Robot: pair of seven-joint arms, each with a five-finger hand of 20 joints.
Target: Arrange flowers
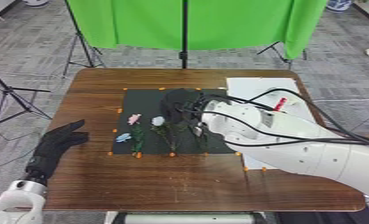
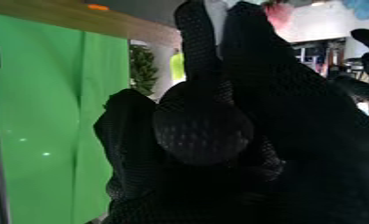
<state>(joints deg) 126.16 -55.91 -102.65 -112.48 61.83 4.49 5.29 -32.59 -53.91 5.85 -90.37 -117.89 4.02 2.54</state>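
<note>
From my station, the right hand (image 1: pixel 175 102) is over the mat (image 1: pixel 143 101), near the white flower (image 1: pixel 158 121); I can't tell if it holds anything. The left hand (image 1: pixel 47 151) is loosely open. The pink flower (image 1: pixel 133 119) and blue flower (image 1: pixel 123 137) lie on the mat. I'd grip by a stem (image 1: pixel 172 143), gently. No legible writing.

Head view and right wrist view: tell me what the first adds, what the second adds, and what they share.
Head view adds: the dark mat, the white sheet and a red item on it.
Right wrist view adds: a yellow-green patch beyond the right hand.
Shared: that hand, the green backdrop, the pink flower and the blue flower.
</note>
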